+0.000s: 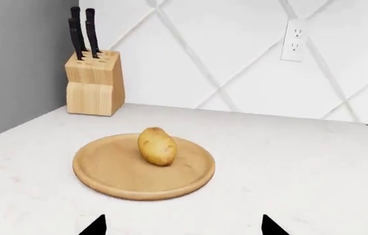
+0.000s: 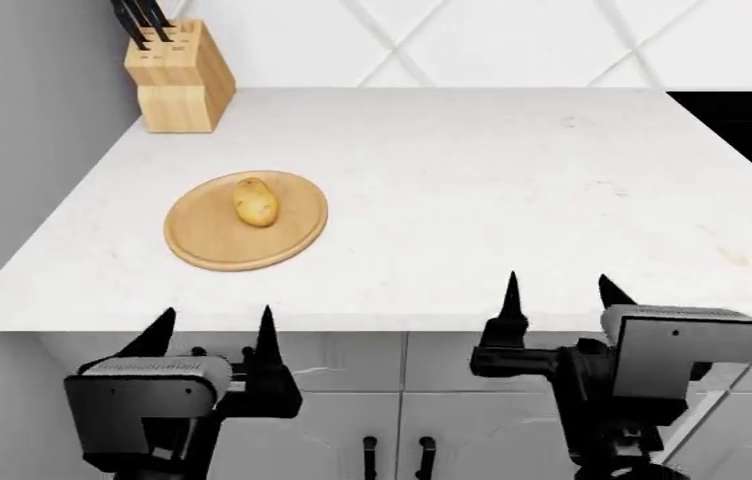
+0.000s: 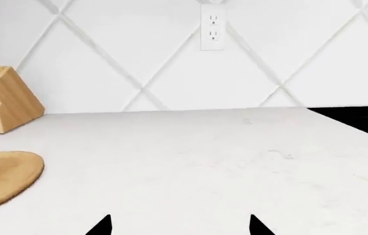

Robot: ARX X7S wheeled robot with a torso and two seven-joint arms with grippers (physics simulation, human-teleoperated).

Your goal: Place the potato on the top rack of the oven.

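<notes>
Left end effector [image 2: 209,335] open, empty, facing potato [image 2: 255,202] | right end effector [image 2: 560,295] open, empty | potato on board [image 2: 203,245], counter [image 2: 510,180]

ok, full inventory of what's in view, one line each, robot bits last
potato: 1, yellow-tan, lying on the board
board: 1, round, light wood, left part of the counter near its front edge
knife block: 1, light wood, black knife handles sticking out, back left corner of the counter
counter: 1, white speckled, spans the view
wall outlet: 1, white, on the diamond-tiled wall behind the counter
cabinets: white, black handles, below the counter
dark area: black, to the right of the counter; what it is cannot be told
left gripper: 1, black, open, empty, in front of the counter edge, short of the board
right gripper: 1, black, open, empty, at the front edge of the counter
</notes>
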